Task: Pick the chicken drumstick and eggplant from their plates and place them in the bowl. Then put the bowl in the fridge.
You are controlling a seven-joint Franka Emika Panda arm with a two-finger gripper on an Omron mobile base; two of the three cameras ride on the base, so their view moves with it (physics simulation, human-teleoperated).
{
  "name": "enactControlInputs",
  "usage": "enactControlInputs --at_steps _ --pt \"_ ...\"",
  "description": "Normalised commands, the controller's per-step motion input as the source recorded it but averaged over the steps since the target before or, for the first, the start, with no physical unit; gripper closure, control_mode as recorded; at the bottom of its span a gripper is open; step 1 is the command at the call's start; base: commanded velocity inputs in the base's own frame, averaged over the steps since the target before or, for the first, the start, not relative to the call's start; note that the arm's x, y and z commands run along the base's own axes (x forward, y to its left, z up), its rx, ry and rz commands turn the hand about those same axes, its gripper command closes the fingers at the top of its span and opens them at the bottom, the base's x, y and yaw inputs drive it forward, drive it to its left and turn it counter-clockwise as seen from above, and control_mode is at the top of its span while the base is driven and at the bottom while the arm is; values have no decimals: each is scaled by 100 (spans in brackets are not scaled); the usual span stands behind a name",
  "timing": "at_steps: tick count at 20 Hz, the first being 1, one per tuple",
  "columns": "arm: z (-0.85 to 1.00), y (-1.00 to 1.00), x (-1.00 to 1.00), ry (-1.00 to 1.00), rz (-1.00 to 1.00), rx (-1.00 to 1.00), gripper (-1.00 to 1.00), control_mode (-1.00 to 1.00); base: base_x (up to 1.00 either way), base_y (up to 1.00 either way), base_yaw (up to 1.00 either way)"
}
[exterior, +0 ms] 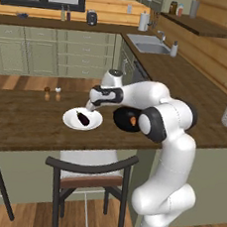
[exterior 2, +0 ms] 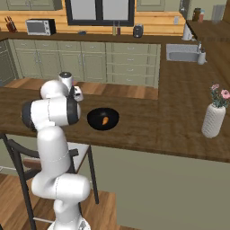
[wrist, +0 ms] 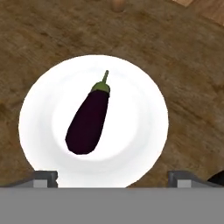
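In the hand view the eggplant [wrist: 88,123] lay in the middle of the white plate [wrist: 144,100], its green stem pointing to the upper right of the frame; the gripper [wrist: 116,178] hung above the plate with its two tips wide apart at the bottom edge, holding nothing and touching nothing; the wooden counter [wrist: 188,65] showed all around the plate, and a small tan thing at the top edge was too cut off to name

In the left base view the same plate [exterior: 71,119] sat left of centre, with the dark eggplant [exterior: 83,119] on it, and the white arm [exterior: 137,96] reached over it from the right; the black bowl [exterior: 122,119] stood just right of the plate, partly hidden behind the arm, with the chicken drumstick [exterior: 133,121] as an orange spot inside; two small shakers [exterior: 52,94] stood behind the plate; a dark chair [exterior: 91,175] was below the counter edge

In the right base view the bowl [exterior 2: 103,118] with the drumstick [exterior 2: 104,120] was at centre, and a white vase with flowers [exterior 2: 214,117] stood well apart at the right
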Motion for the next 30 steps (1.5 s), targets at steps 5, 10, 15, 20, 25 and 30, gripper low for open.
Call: enactControlInputs --at_steps 5,10,15,20,25,30 --pt "0 44 0 -1 9 0 -100 -100 0 0 0" --pt "-10 42 2 17 -4 0 -100 -100 0 0 0" --pt "-47 9 1 20 -9 -2 -100 -100 0 0 0" --pt "-22 0 30 8 -1 0 -100 -100 0 0 0" --pt "-16 2 26 3 0 -1 -100 -100 0 0 0" --pt "-41 9 3 11 0 -7 -100 -100 0 0 0"
